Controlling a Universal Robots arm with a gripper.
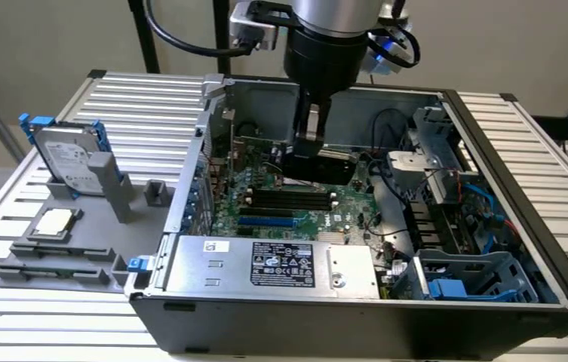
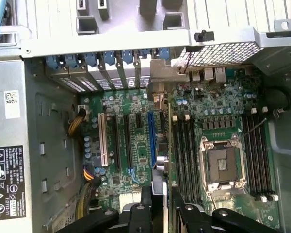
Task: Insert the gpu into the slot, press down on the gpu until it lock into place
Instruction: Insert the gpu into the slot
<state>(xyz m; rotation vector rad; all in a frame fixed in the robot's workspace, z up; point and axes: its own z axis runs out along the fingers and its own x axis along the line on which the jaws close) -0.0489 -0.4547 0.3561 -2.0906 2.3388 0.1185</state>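
**Card in the end effector's grip, blue slot uncovered**

The gpu (image 1: 328, 166) hangs at the tip of the end effector (image 1: 311, 145), a flat black card held on edge inside the open computer case (image 1: 505, 151). The end effector's fingers (image 2: 145, 211) are closed in on the card from both sides. In the wrist view it shows as a thin edge running straight out from between them.

The slot (image 1: 263, 222) lies on the motherboard (image 1: 349, 219) below the end effector, off toward the exterior view's left and nearer the camera than the card. Its whole blue length (image 2: 151, 141) is bare, so the card is not seated in it. It runs parallel to the held card's edge.

The four black memory slots (image 1: 289, 200) lie almost directly under the end effector, between the card and the blue strip in the exterior view. The open processor socket (image 2: 223, 165) lies just past them.

Farther out, the grey labelled power-supply box (image 1: 274, 264) fills the near side of the case.

The case stands on a slatted bench (image 1: 142, 98). Well away from the end effector on the exterior view's left, a hard drive (image 1: 67, 158) stands upright in a grey holder, with a processor chip (image 1: 54, 221) lying flat nearby.
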